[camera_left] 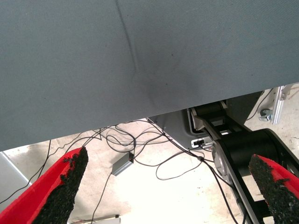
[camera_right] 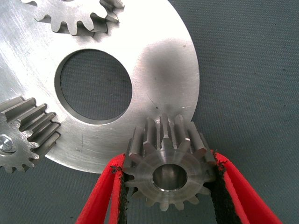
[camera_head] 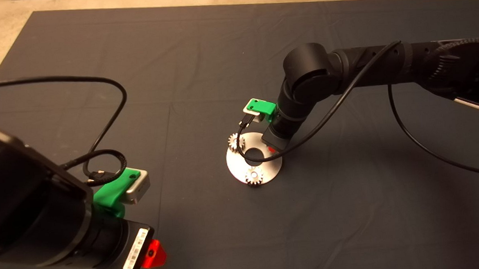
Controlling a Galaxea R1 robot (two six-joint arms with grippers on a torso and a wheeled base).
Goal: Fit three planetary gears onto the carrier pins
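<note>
Dark mat [camera_head: 202, 54] covers the bench, round silver plate [camera_head: 236, 167] sits mid-mat with two gears [camera_head: 254, 176] already on it. Right gripper [camera_right: 169, 186] is clamped on the third gear [camera_right: 168, 163] at the plate's rim. Left gripper [camera_left: 168, 186] hangs open near the mat's edge.

Hidden from the head camera behind the right arm's wrist [camera_head: 282, 124]: the right pincer [camera_right: 169, 179], the gear [camera_right: 168, 170] it clamps, and the far-right rim of the round plate [camera_head: 266, 168]. Cut off at the right wrist picture's edges: two other gears [camera_right: 21, 133] [camera_right: 77, 16], only partly shown, one with its pin [camera_right: 5, 142] barely visible. Cropped by the left wrist picture's edge: both fingers [camera_left: 63, 186] of the left pincer [camera_left: 168, 191].
</note>
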